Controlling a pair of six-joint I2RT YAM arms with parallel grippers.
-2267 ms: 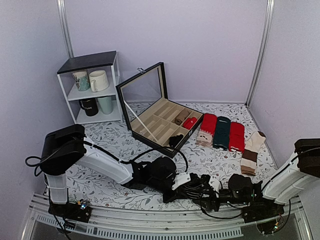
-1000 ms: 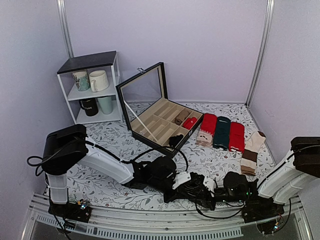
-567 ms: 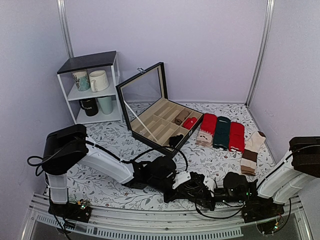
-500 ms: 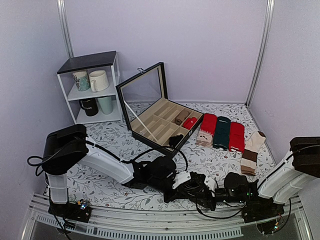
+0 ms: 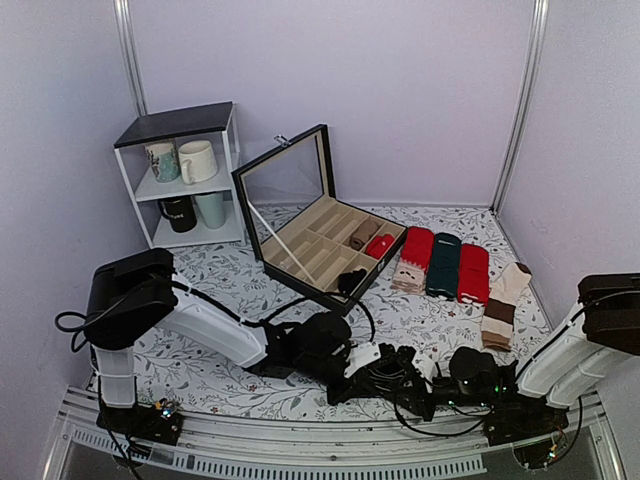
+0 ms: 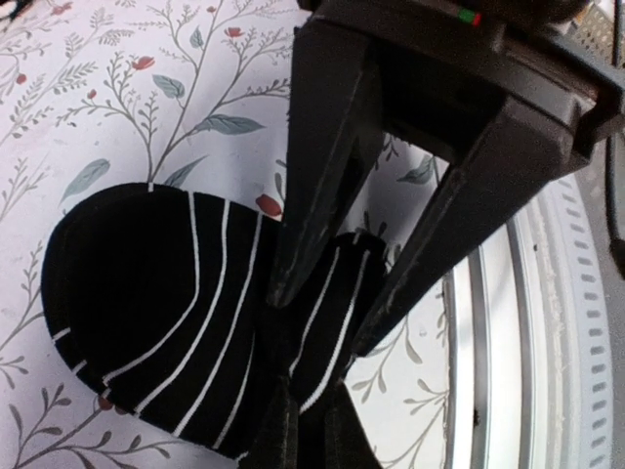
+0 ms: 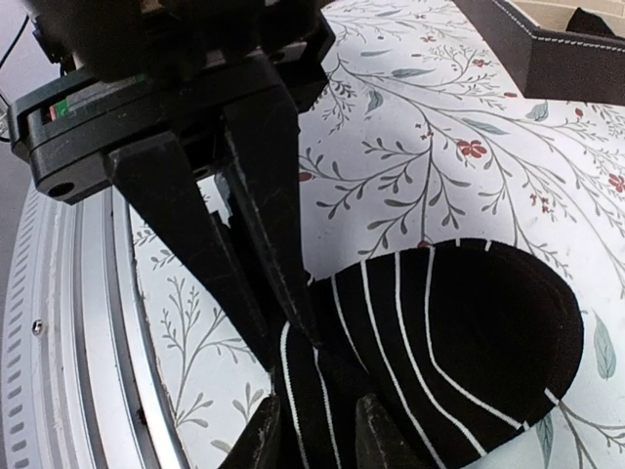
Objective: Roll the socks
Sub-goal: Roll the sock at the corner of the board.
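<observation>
Top external shows a white shelf (image 5: pixel 190 175) of mugs (image 5: pixel 197 160) at the far left against the wall. An open box (image 5: pixel 320 235) stands just right of it, and red and green socks (image 5: pixel 443 265) and cream-and-brown socks (image 5: pixel 503 305) lie at the far right near the side wall. A strip of the flowered table (image 5: pixel 200 375) lies open between the box and the arms. All the handling sits crowded at the near edge, right of the middle. In the wrist views the striped socks (image 6: pixel 146 293) lie just beside the metal rail (image 6: pixel 508 342) that borders the cloth. Their rounded end is flat on the cloth and the other end is bunched up between the fingers. The left arm (image 5: pixel 210 325) runs low over the table from its base at the left, stretched rightward. The left gripper (image 7: pixel 293 342) is clenched on the bunched end of the striped socks, its fingers close together with fabric pinched between them. The right arm (image 5: pixel 560 365) slants down from the right edge toward the same spot, facing the left one. The right gripper (image 6: pixel 322 318) has its jaws apart, one finger on each side of the bunched fabric. I cannot tell whether they are pressing it. The two grippers nearly touch, with little room between them and the rail.
</observation>
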